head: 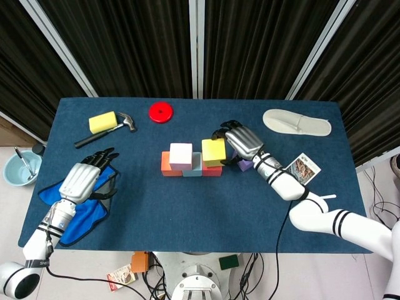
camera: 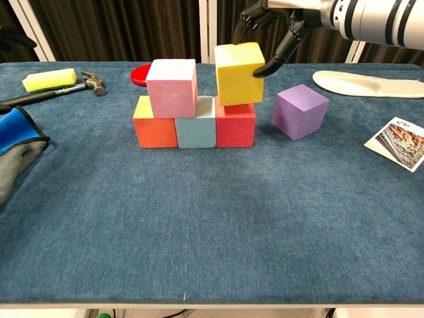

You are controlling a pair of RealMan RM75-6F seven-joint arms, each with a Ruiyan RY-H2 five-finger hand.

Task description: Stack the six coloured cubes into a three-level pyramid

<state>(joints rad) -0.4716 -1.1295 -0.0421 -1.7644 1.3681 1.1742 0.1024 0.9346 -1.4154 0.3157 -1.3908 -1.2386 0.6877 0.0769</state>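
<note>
The left hand [head: 78,182] is held palm down above the blue cloth [head: 70,215] at the near left, fingers extended and slightly apart, nothing held. Mid-table, a base row is formed by the orange cube [camera: 154,125], light-blue cube [camera: 196,126] and red cube [camera: 235,125], with the pink cube [camera: 172,87] seated over the orange/light-blue joint; the yellow cube [camera: 239,73] is clamped in the fingers of the right hand [head: 242,142], slightly tilted just over the red cube, contact not determinable. The purple cube [camera: 300,110] is left on the table just right of the row, and a hammer [head: 107,131] and red disc [head: 160,112] are seen further back.
</note>
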